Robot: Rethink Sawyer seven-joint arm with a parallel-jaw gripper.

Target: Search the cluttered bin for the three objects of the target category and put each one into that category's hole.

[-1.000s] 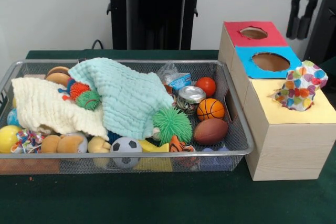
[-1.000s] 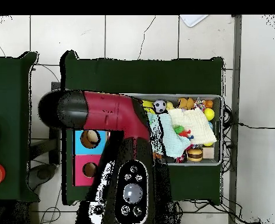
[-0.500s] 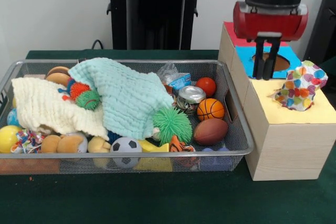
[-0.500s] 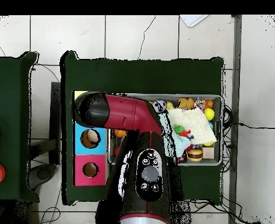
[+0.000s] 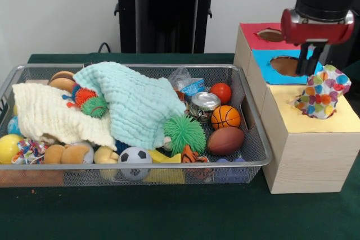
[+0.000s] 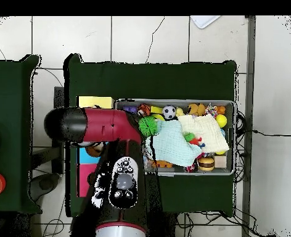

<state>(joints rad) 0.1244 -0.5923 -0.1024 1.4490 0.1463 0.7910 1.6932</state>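
A polka-dot cloth sits bunched in the hole of the yellow box top, half sticking out. My gripper hangs just above and left of it, over the blue section's hole; it is open and holds nothing. In the wire bin a mint green cloth lies draped over the toys, with a cream cloth at its left. In the overhead view the mint cloth and the cream cloth show, while the arm hides the gripper.
The red box section lies behind the blue one. In the bin's right part lie a can, a basketball, a football, a red ball, a green spiky ball and a soccer ball.
The gripper swung in from the upper right edge to above the blue hole, then shifted right towards the polka-dot cloth. The cloth and the bin's contents stayed put.
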